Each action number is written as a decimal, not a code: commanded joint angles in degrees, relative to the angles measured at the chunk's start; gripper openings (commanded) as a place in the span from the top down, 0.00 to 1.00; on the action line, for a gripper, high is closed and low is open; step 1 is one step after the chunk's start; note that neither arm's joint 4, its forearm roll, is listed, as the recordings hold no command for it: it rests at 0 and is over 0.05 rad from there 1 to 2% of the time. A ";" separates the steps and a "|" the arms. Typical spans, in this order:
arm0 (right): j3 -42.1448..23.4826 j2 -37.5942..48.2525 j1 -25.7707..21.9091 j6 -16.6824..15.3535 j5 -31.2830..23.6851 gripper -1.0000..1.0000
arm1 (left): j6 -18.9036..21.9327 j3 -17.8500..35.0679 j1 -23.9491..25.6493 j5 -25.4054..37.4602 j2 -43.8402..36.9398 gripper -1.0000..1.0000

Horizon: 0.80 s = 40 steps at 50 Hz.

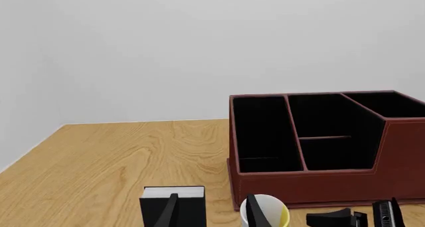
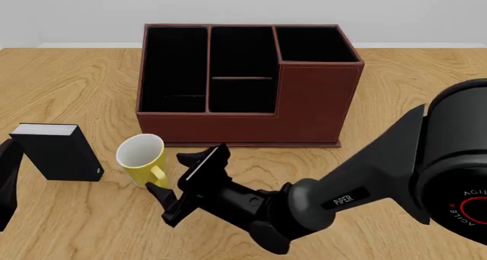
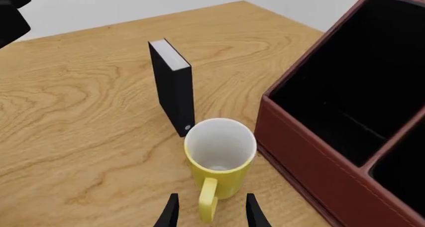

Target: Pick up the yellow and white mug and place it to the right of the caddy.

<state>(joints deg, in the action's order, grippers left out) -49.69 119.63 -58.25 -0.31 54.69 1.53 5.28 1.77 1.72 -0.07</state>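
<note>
Right hand open, fingers straddling the handle of the yellow and white mug, not clamped. Mug upright on the surface just in front of the caddy, toward its left end. Left hand: can't tell.

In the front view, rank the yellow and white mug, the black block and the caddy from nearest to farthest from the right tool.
1. Yellow and white mug: just beyond the right tool, handle toward it.
2. Black block: further left, past the mug.
3. Caddy: behind. Its front edge rivals the block, so 2 and 3 are close.
</note>
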 commanded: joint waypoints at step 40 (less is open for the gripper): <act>-5.76 4.13 -0.15 0.99 -2.63 0.00 | 0.28 -0.56 -0.35 -4.19 -3.63 0.00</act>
<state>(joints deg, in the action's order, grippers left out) -54.54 123.24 -58.46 0.45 52.50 1.72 4.79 1.55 -1.00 -2.37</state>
